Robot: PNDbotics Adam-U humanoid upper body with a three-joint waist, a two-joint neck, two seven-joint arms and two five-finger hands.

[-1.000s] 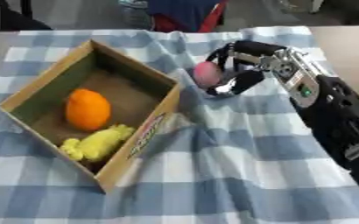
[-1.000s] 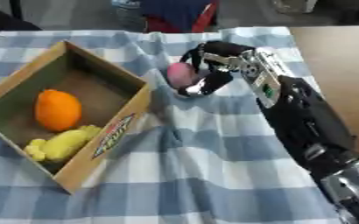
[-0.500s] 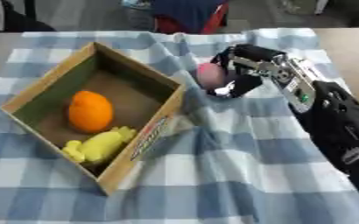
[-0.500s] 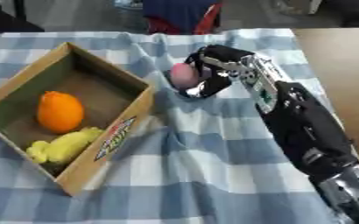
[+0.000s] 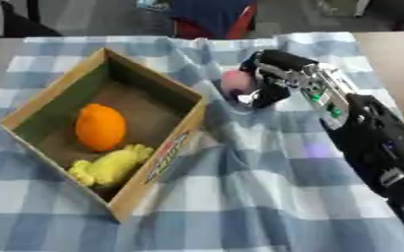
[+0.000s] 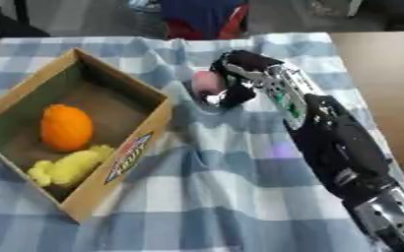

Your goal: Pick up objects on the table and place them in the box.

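Observation:
A pink rounded object point(image 5: 235, 82) sits just right of the cardboard box point(image 5: 158, 165), over the blue checked cloth. My right hand point(image 5: 273, 78) has its fingers curled round it from the right and above. Whether the object rests on the cloth or hangs just above it I cannot tell. Inside the box lie an orange point(image 5: 100, 126) and a yellow lumpy object point(image 5: 112, 166). The right arm point(image 6: 339, 147) reaches in from the lower right. My left hand shows in neither view.
The checked cloth point(image 5: 240, 197) is rumpled beside the box's near right wall. Bare wooden table point(image 5: 395, 54) shows at the right edge. A blue and red thing point(image 5: 210, 17) stands beyond the table's far edge.
The right hand has closed in around the pink object, which has stayed about where it was. The things in the box have not moved.

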